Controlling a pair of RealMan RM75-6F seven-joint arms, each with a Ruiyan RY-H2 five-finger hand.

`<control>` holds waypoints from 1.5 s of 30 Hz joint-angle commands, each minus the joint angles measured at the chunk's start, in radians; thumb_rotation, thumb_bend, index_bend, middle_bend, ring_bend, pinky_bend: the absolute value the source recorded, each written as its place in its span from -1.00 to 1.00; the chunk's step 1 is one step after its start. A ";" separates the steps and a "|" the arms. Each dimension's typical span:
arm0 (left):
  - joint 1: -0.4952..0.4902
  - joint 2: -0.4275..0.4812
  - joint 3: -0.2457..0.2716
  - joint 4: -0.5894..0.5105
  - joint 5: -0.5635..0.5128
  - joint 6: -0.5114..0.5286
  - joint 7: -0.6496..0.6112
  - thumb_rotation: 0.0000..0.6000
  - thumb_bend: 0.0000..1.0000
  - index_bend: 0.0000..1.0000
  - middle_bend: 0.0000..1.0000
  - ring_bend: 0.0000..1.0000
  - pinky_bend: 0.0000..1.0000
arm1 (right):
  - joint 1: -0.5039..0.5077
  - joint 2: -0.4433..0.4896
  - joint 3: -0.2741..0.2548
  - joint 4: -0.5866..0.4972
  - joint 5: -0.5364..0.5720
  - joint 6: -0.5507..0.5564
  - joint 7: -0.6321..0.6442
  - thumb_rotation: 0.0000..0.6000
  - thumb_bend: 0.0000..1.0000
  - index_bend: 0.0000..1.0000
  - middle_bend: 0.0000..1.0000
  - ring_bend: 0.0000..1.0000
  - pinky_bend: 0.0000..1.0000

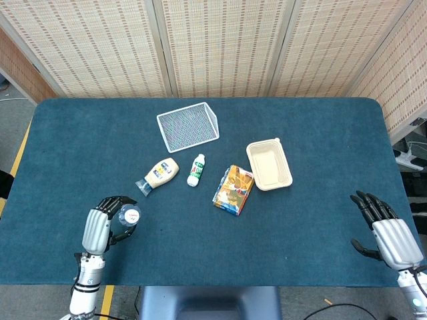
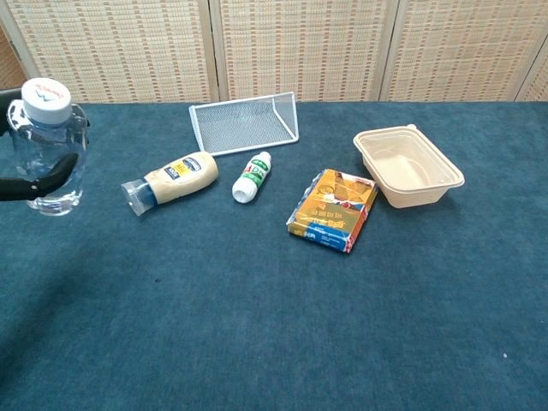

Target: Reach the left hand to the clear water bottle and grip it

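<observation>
My left hand (image 1: pixel 100 229) grips the clear water bottle (image 2: pixel 50 145) at the front left of the table, holding it upright and lifted off the cloth. Its white cap (image 1: pixel 131 215) faces the head camera. In the chest view, dark fingers (image 2: pixel 36 181) wrap around the bottle's body at the left edge. My right hand (image 1: pixel 388 233) hovers at the front right edge of the table, fingers spread, holding nothing.
On the blue tablecloth (image 1: pixel 313 167) lie a mayonnaise bottle (image 1: pixel 159 175), a small white bottle (image 1: pixel 195 169), a colourful snack packet (image 1: pixel 233 189), a beige plastic container (image 1: pixel 269 164) and a white wire basket (image 1: pixel 188 125) on its side.
</observation>
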 commanded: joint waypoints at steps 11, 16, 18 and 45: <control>-0.029 0.146 -0.005 -0.186 -0.300 -0.274 -0.406 1.00 0.43 0.41 0.44 0.28 0.19 | 0.002 0.005 -0.005 -0.010 0.006 -0.013 -0.010 1.00 -0.66 -1.00 -0.99 -1.00 -0.76; -0.037 0.187 -0.008 -0.231 -0.325 -0.385 -0.561 1.00 0.44 0.44 0.43 0.27 0.10 | 0.002 0.005 -0.002 -0.011 0.012 -0.013 -0.012 1.00 -0.66 -1.00 -0.99 -1.00 -0.76; -0.036 0.147 -0.009 -0.138 -0.298 -0.320 -0.417 1.00 0.45 0.44 0.43 0.27 0.06 | 0.002 0.008 -0.005 -0.014 0.011 -0.018 -0.012 1.00 -0.66 -1.00 -0.99 -1.00 -0.76; -0.010 0.041 -0.053 -0.085 -0.276 -0.191 -0.381 1.00 0.45 0.46 0.46 0.27 0.06 | 0.002 0.013 -0.006 -0.021 0.016 -0.024 -0.015 1.00 -0.66 -1.00 -0.99 -1.00 -0.76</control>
